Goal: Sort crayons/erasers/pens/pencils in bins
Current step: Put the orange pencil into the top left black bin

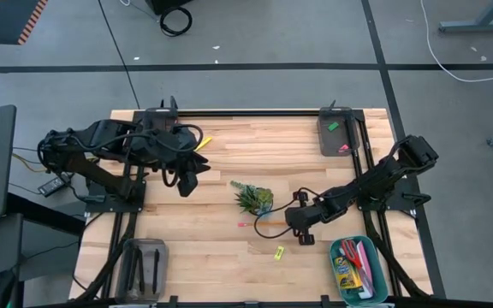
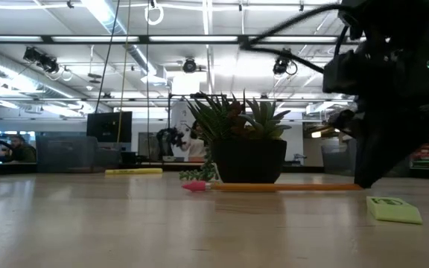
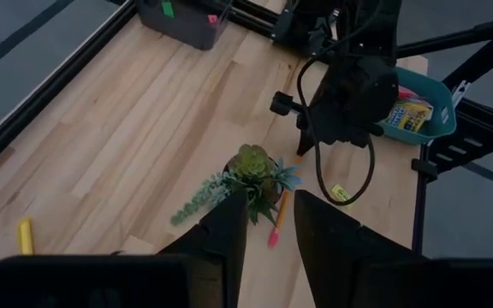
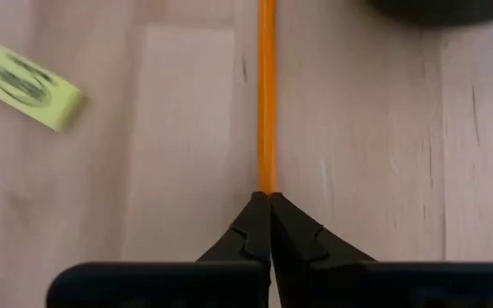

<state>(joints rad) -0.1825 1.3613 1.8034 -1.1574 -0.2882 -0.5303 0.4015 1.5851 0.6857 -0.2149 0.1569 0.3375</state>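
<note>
An orange pencil (image 1: 259,224) with a pink end (image 2: 192,186) lies on the table in front of the potted plant (image 1: 252,198). My right gripper (image 1: 287,224) is down at the pencil's right end and shut on it. A yellow eraser (image 1: 279,251) lies flat on the table just on the near side of the pencil. My left gripper (image 1: 188,183) is open and empty above the table's far left part. A yellow highlighter (image 1: 204,142) lies on the table at the far left. My right gripper pinches the orange pencil's end opposite the pink one (image 4: 266,184) between its two fingertips (image 4: 251,224). The fingers slant down from the table's right side and lie along the pencil. The pencil lies flat on the table (image 2: 281,187).
A dark grey bin (image 1: 325,141) at the far right holds a green eraser (image 1: 333,126). A teal bin (image 1: 382,261) at the near right holds the crayon box (image 1: 346,275) and scissors. A translucent bin (image 1: 131,257) at the near left holds black pens (image 1: 148,263).
</note>
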